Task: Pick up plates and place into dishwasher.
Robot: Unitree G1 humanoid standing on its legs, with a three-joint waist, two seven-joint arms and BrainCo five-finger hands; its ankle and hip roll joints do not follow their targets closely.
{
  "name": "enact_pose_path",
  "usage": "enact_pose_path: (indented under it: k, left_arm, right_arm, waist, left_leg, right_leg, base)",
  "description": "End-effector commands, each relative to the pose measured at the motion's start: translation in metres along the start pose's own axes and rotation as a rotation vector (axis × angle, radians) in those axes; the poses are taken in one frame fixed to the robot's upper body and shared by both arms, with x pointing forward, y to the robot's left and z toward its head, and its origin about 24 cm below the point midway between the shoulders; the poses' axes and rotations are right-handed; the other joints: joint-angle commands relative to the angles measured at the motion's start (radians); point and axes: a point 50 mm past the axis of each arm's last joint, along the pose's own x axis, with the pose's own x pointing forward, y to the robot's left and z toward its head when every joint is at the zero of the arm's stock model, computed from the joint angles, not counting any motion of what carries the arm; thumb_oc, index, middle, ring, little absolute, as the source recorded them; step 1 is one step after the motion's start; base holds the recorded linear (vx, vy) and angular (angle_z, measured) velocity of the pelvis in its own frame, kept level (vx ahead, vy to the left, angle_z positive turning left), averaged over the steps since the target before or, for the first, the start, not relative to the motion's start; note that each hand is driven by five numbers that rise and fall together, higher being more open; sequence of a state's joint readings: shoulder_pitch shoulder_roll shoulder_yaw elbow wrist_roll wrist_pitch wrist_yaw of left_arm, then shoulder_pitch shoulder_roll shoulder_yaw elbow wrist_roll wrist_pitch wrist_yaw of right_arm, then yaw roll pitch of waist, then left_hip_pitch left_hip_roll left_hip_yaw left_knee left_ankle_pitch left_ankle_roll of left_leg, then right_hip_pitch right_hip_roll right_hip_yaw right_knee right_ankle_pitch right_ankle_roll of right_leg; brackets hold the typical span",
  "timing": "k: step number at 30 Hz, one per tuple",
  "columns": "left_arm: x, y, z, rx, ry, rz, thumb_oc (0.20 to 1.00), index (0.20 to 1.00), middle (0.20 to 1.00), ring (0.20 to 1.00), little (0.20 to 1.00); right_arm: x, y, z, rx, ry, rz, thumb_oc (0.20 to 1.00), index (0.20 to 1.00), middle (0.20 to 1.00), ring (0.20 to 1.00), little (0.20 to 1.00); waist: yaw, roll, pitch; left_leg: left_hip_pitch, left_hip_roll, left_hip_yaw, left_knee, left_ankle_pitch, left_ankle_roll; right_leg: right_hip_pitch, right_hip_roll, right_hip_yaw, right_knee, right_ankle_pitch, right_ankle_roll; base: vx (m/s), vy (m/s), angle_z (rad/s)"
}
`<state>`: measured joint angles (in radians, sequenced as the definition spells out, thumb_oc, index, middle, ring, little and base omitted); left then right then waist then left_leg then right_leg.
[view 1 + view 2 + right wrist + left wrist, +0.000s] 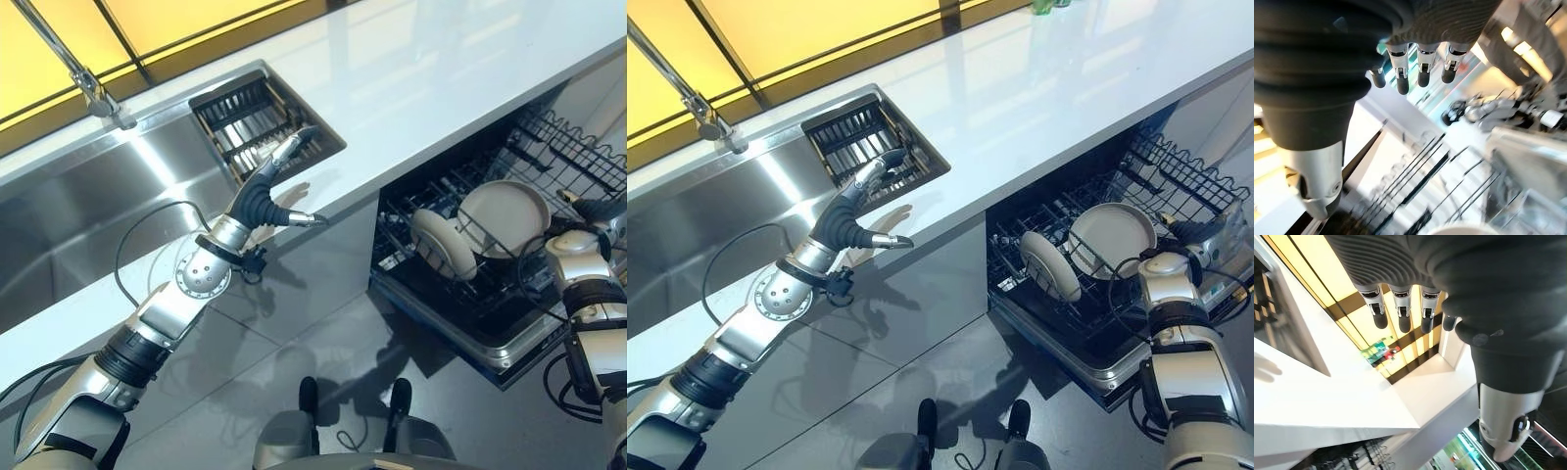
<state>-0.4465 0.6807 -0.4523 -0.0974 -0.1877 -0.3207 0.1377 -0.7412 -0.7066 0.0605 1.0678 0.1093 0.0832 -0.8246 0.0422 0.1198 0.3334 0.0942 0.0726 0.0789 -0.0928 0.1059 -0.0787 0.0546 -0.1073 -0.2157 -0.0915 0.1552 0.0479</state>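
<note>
Two pale plates stand in the pulled-out dishwasher rack (pixel 460 304): a smaller plate (pixel 443 245) upright on its edge and a larger plate (pixel 505 217) leaning behind it. My right hand (pixel 1205 232) hovers at the rack's right side, just past the larger plate, fingers (pixel 1420 73) straight and holding nothing. A plate rim (pixel 1459 230) shows below them. My left hand (pixel 260 196) reaches over the counter's front edge by the sink, open and empty, its fingers (pixel 1400 313) straight and its thumb spread apart.
A steel sink (pixel 88 225) with a faucet (pixel 93 93) is set in the white counter (pixel 441 78). A dark slatted drain rack (pixel 260 122) lies at the sink's right end, just beyond my left fingers. Grey floor lies below the open dishwasher.
</note>
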Motion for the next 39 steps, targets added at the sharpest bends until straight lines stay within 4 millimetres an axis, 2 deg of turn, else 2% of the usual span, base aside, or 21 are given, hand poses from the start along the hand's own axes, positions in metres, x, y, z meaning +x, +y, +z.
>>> enact_pose_path:
  k: [1,5,7,10,13,17,20,25,27,35,39]
  left_arm:
    - [0.0,-0.019,0.011,-0.064,-0.078,-0.016,1.0,1.0,1.0,1.0,1.0]
    - [0.001,-0.023,0.011,-0.091,-0.077,-0.017,1.0,1.0,1.0,1.0,1.0]
    - [0.004,-0.022,0.013,-0.086,-0.085,-0.018,1.0,1.0,1.0,1.0,1.0]
    - [0.01,-0.016,0.015,-0.062,-0.103,-0.011,1.0,1.0,1.0,1.0,1.0]
    - [0.016,-0.01,0.02,-0.038,-0.132,0.004,1.0,1.0,1.0,1.0,1.0]
    - [0.021,-0.006,0.024,-0.016,-0.153,0.02,1.0,1.0,1.0,1.0,1.0]
    - [0.021,-0.003,0.024,-0.014,-0.159,0.035,1.0,1.0,1.0,1.0,1.0]
    - [0.021,-0.001,0.027,-0.011,-0.167,0.043,1.0,1.0,1.0,1.0,1.0]
    - [0.022,0.0,0.029,-0.007,-0.174,0.041,1.0,1.0,1.0,1.0,1.0]
    - [0.022,0.005,0.031,-0.014,-0.174,0.013,1.0,1.0,1.0,1.0,1.0]
    - [0.024,0.009,0.031,-0.005,-0.16,0.012,1.0,1.0,1.0,1.0,1.0]
  right_arm:
    - [0.003,-0.008,0.004,-0.001,-0.082,-0.055,1.0,1.0,1.0,1.0,1.0]
    - [0.0,-0.001,-0.018,-0.004,0.009,0.056,1.0,1.0,1.0,1.0,1.0]
    - [-0.005,0.006,-0.028,0.059,0.097,0.132,1.0,1.0,1.0,1.0,1.0]
    - [-0.009,0.014,-0.03,0.121,0.163,0.2,1.0,1.0,1.0,1.0,1.0]
    - [-0.008,0.021,-0.022,0.185,0.213,0.265,1.0,1.0,1.0,1.0,1.0]
    - [-0.006,0.029,0.002,0.227,0.184,0.382,1.0,1.0,1.0,1.0,1.0]
    - [-0.011,0.037,0.006,0.24,0.209,0.484,1.0,1.0,1.0,1.0,1.0]
    - [-0.02,0.047,-0.004,0.251,0.304,0.588,1.0,1.0,1.0,1.0,1.0]
    - [-0.022,0.05,-0.002,0.252,0.305,0.638,1.0,1.0,1.0,1.0,1.0]
    - [-0.019,0.053,0.041,0.321,0.087,0.769,1.0,1.0,1.0,1.0,1.0]
    - [-0.017,0.052,0.055,0.396,0.087,0.808,1.0,1.0,1.0,1.0,1.0]
  waist:
    - [0.002,-0.011,-0.044]
    - [0.006,-0.008,-0.024]
    - [0.009,-0.011,0.004]
    - [0.012,-0.016,0.05]
    - [0.014,-0.01,0.098]
    - [0.017,0.004,0.142]
    - [0.02,0.013,0.165]
    - [0.026,0.021,0.179]
    - [0.031,0.024,0.184]
    - [0.047,0.021,0.183]
    - [0.053,0.008,0.181]
  left_leg:
    - [-0.083,-0.031,0.047,0.247,-0.234,0.039]
    - [-0.105,-0.033,0.047,0.36,-0.282,0.051]
    - [-0.13,-0.029,0.051,0.429,-0.316,0.063]
    - [-0.19,-0.024,0.052,0.532,-0.361,0.077]
    - [-0.291,-0.023,0.036,0.667,-0.413,0.094]
    - [-0.387,-0.033,0.014,0.77,-0.432,0.11]
    - [-0.431,-0.043,0.004,0.828,-0.444,0.12]
    - [-0.47,-0.051,-0.001,0.862,-0.447,0.131]
    - [-0.486,-0.054,-0.006,0.873,-0.444,0.133]
    - [-0.516,-0.059,-0.023,0.891,-0.44,0.133]
    - [-0.532,-0.056,-0.028,0.899,-0.441,0.136]
  right_leg:
    - [-0.032,-0.066,0.022,0.18,-0.195,0.029]
    - [-0.042,-0.076,0.014,0.282,-0.246,0.007]
    - [-0.065,-0.082,0.006,0.361,-0.282,-0.01]
    - [-0.118,-0.091,-0.002,0.474,-0.326,-0.029]
    - [-0.222,-0.109,0.005,0.631,-0.376,-0.042]
    - [-0.328,-0.137,0.021,0.76,-0.409,-0.059]
    - [-0.383,-0.154,0.039,0.83,-0.427,-0.068]
    - [-0.428,-0.161,0.047,0.873,-0.436,-0.072]
    - [-0.445,-0.162,0.048,0.891,-0.438,-0.075]
    - [-0.473,-0.16,0.044,0.926,-0.45,-0.084]
    - [-0.49,-0.157,0.041,0.943,-0.454,-0.085]
  base:
    - [0.05,0.088,-0.1]
    - [0.01,0.052,-0.04]
    - [-0.08,-0.012,0.0]
    - [-0.15,-0.055,0.03]
    - [-0.22,-0.044,0.08]
    - [-0.15,0.002,0.0]
    - [-0.04,0.009,-0.07]
    - [0.0,-0.018,0.06]
    - [0.0,-0.057,-0.06]
    - [0.03,-0.053,0.01]
    - [0.04,-0.061,0.03]
